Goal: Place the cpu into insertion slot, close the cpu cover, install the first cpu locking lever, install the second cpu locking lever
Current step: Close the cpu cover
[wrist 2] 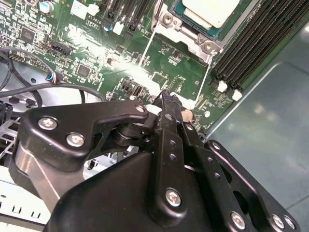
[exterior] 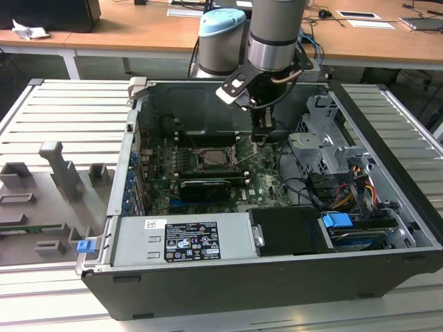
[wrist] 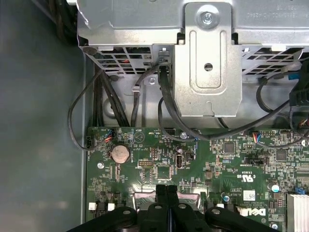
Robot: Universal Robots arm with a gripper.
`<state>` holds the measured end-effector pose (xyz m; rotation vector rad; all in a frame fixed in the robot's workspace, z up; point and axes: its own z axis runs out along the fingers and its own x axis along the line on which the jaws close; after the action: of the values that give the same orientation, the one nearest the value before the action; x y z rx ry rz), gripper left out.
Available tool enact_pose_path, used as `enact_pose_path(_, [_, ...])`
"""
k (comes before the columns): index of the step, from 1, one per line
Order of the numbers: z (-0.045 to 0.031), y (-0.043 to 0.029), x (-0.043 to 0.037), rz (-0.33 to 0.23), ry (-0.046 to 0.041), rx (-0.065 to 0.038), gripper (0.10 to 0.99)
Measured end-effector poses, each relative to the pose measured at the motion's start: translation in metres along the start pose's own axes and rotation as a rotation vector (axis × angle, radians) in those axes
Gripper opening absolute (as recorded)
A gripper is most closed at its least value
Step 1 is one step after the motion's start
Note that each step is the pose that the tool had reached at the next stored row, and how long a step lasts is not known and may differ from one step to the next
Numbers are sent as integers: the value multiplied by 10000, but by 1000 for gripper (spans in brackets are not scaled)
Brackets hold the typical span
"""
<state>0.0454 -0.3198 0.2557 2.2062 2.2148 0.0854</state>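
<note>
Pale metal cpu (wrist 2: 212, 9) sits in the insertion slot (wrist 2: 186, 34), and the gripper (wrist 2: 168, 96), fingers pinched together just to the exterior view's right, seems to be working a locking lever (wrist 2: 206, 79), which needs a precise press.

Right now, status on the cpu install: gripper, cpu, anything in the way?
Gripper shut, tip low over the motherboard. Cpu seated in the insertion slot. Thin lever rod right by the gripper tip; black cables nearby.
</note>
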Motion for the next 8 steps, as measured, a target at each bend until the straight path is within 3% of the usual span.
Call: enact_pose_path(8, [5, 20, 0, 0, 1, 0, 106])
